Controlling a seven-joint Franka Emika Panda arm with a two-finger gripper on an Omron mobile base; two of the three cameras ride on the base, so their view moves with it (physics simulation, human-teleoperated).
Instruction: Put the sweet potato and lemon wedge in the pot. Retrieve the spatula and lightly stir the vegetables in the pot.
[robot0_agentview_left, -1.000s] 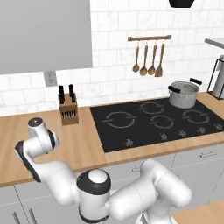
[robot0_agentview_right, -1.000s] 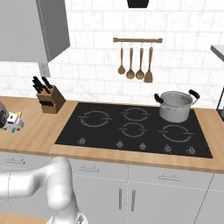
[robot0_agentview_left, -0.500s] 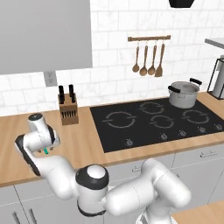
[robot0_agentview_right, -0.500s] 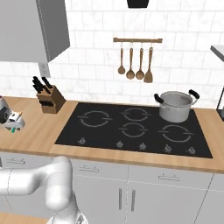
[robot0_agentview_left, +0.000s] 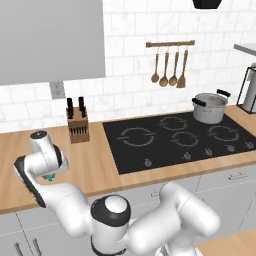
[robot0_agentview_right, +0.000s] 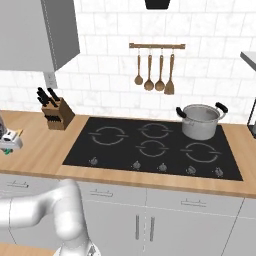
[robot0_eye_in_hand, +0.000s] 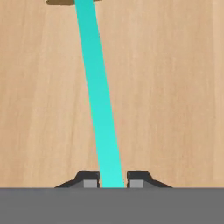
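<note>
My gripper (robot0_eye_in_hand: 113, 180) is shut on the teal handle of the spatula (robot0_eye_in_hand: 98, 100), which lies flat on the wooden counter with its brown head (robot0_eye_in_hand: 72, 2) at the far end. The hand (robot0_agentview_left: 46, 159) hangs low over the counter at the far left, a bit of teal (robot0_agentview_left: 49, 177) showing under it; it sits at the picture's left edge (robot0_agentview_right: 10, 141) in the right base view. The steel pot (robot0_agentview_left: 210, 107) (robot0_agentview_right: 201, 121) stands on the cooktop's back right burner, far from the hand. The sweet potato and lemon wedge are out of view.
A black cooktop (robot0_agentview_left: 175, 140) (robot0_agentview_right: 150, 145) covers the counter's middle. A knife block (robot0_agentview_left: 78, 127) (robot0_agentview_right: 56, 112) stands at the wall just right of the hand. Wooden utensils hang on a rail (robot0_agentview_left: 169, 70) (robot0_agentview_right: 155, 75) above the cooktop.
The hand has come down a little over the left counter, and its jaws have gone from wide open to shut on the teal handle.
</note>
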